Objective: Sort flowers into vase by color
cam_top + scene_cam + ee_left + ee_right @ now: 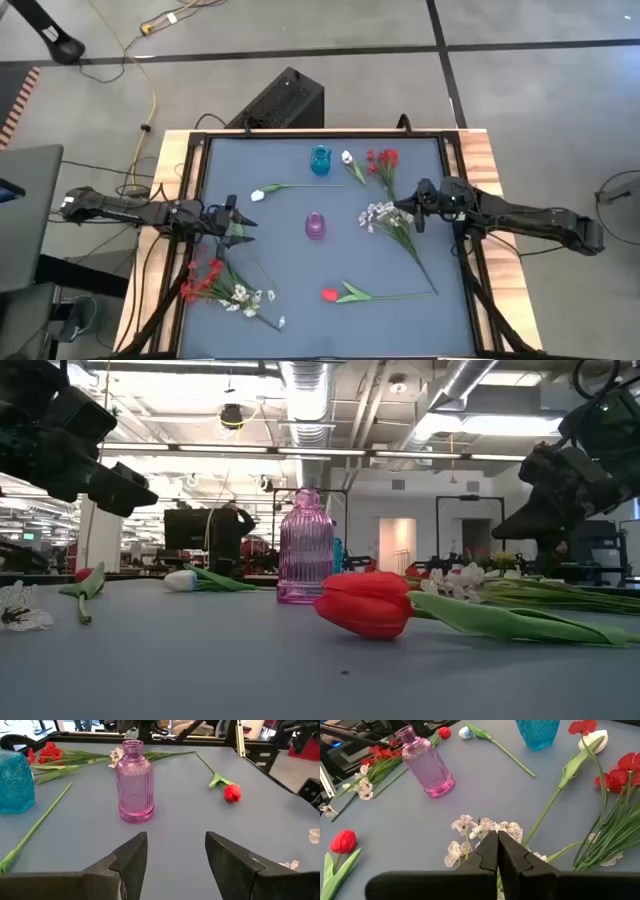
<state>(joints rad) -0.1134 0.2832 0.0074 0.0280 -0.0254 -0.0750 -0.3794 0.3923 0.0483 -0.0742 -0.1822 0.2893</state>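
Zero flowers [385,221] in pink vase [315,226] or blue vase [320,160]; we find all lying scattered across table [280,310]. Left gripper [240,219] mid-left, jaws open, empty. Right gripper [408,212] mid-right, jaws closed, holding nothing, over white spray [485,831]. We judge sorting not begun.

I see the grey counter [300,290] carrying a pink vase [315,226] at centre and a blue vase [320,160] farther back. Flowers [385,222] lie scattered around: a red tulip [330,294] near, a white tulip [258,195] left.
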